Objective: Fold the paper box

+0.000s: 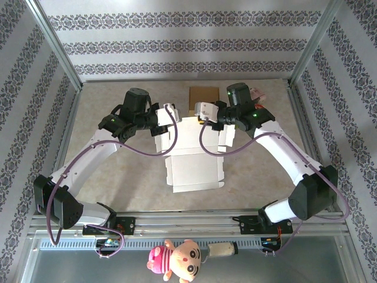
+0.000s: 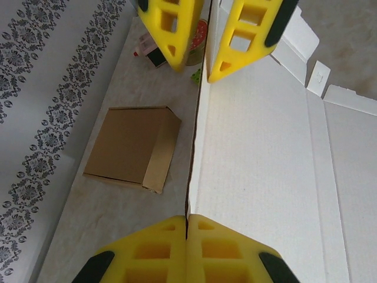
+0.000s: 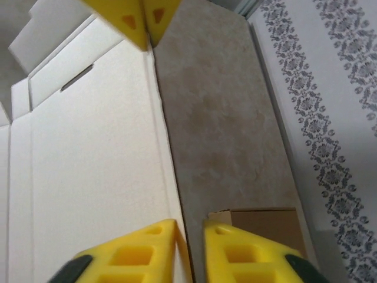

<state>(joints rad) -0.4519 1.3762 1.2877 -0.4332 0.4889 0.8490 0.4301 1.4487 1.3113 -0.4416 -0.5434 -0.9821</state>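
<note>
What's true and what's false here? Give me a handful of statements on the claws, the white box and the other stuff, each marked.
1. The left claw and the right claw both sit on the same far edge of the unfolded white paper box blank. True.
2. The left claw is wide open. False: it is shut on that edge of the blank.
3. A small brown cardboard box sits on the beige table beyond the blank, near the back wall. True.
4. A pink plush doll lies on the blank. False: it lies off the table, in front of the arm bases.
5. The white box is fully folded up. False: its panels and flaps are spread out.
</note>
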